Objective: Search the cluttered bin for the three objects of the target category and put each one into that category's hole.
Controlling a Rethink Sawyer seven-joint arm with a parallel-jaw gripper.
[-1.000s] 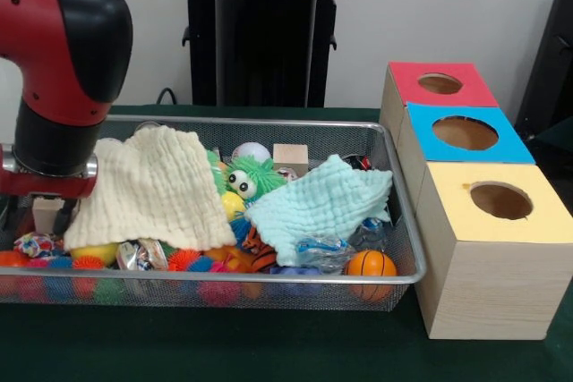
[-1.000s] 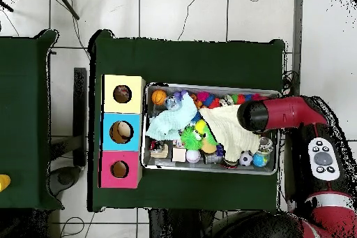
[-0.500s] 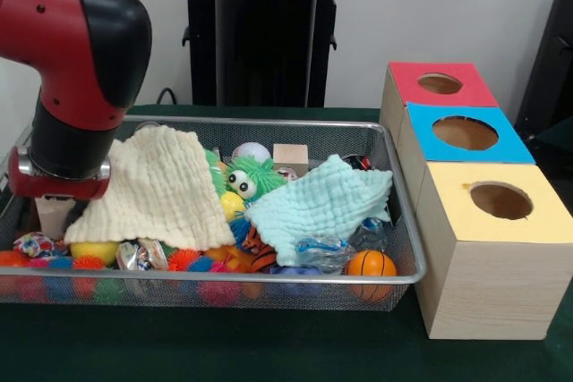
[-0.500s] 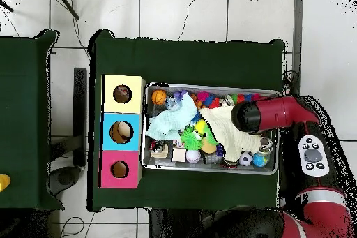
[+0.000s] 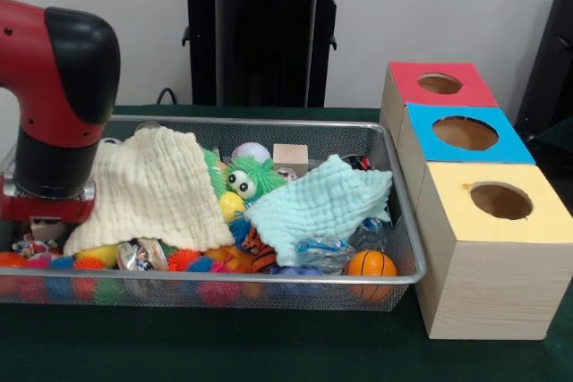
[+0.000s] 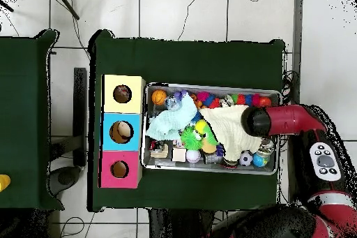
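At the front view's left edge, my gripper [image 5: 43, 225] sat low in the wire bin [image 5: 269, 124] beside the cream cloth [image 5: 152, 190], probing underneath; whether its fingers were parted or closed, I couldn't tell.

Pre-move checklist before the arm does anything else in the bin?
1. Gripper open or shut: cannot tell, hidden under the wrist at the wire bin's end.
2. Load in gripper: cannot tell.
3. Cream cloth clear of arm: not ok, its edge meets the wrist.
4. Objects uncovered: not ok, cream cloth and light blue cloth drape the pile.
5. Red, blue and yellow box holes unobstructed: ok.
6. Mini basketball reachable: ok, exposed at the bin's front corner.
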